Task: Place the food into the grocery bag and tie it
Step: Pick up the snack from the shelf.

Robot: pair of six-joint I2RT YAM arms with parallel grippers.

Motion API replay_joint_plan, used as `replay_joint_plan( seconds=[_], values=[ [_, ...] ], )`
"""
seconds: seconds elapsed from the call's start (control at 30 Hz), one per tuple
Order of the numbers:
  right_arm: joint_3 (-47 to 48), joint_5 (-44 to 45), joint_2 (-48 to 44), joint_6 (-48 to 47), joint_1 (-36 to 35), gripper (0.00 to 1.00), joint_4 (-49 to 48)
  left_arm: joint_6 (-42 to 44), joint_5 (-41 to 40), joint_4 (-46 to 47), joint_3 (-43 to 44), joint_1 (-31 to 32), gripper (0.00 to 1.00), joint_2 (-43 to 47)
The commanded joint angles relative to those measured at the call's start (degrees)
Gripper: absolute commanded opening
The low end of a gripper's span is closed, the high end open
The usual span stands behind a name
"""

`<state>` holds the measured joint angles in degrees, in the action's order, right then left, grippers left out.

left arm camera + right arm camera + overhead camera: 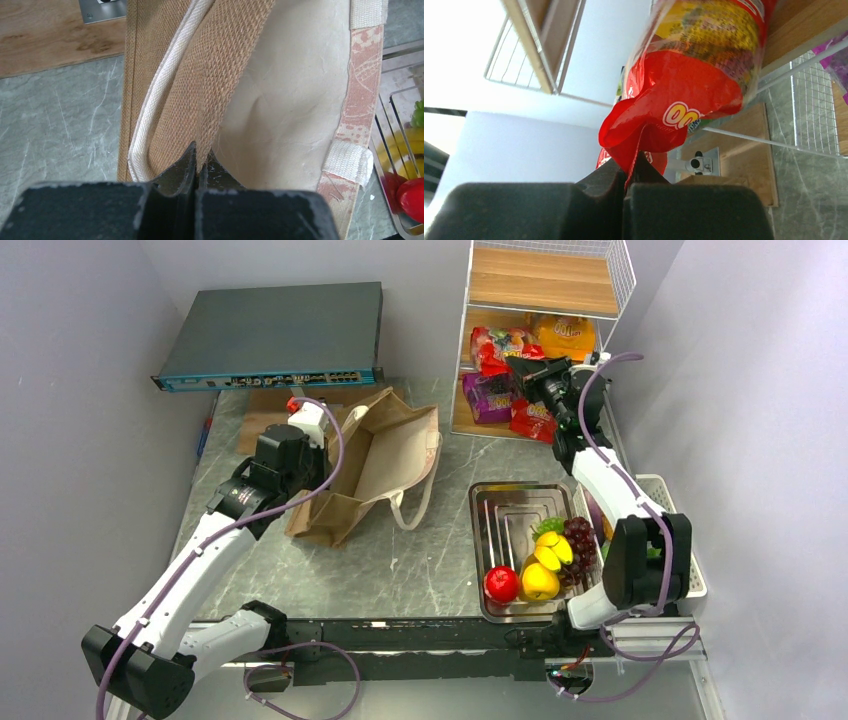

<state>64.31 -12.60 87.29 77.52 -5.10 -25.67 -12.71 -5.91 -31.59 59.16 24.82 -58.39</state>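
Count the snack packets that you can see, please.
4, all in the shelf rack: rear red packet, orange packet, purple packet, front red packet. The right arm may hide others.

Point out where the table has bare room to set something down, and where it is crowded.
Bare table runs between the grocery bag and the metal tray, and along the near edge in front of the bag. The tray's far-left half is bare too. Crowded: fruit in the tray's near-right corner, snack packets in the wire rack.
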Motion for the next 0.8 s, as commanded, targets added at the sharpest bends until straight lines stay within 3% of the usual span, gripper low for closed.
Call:
replay_joint_plan(
  seconds=[0.0,0.33,0.77],
  values=[
    [2.2,-4.6,-6.0,-7.0,0.2,0.00,-2.3,0.9,-0.5,0.4,2.0,0.4,0.00,-0.1],
    [2.6,-6.9,-15.9,-16.9,0.2,0.00,7.1,0.9,-0.9,0.4,2.0,0.6,0.00,-0.2],
    [6.2,-23.0,-22.8,-21.4,-0.3,0.00,18.5,0.7,-1.6,0.8,1.8,0.9,0.00,-0.2]
  ],
)
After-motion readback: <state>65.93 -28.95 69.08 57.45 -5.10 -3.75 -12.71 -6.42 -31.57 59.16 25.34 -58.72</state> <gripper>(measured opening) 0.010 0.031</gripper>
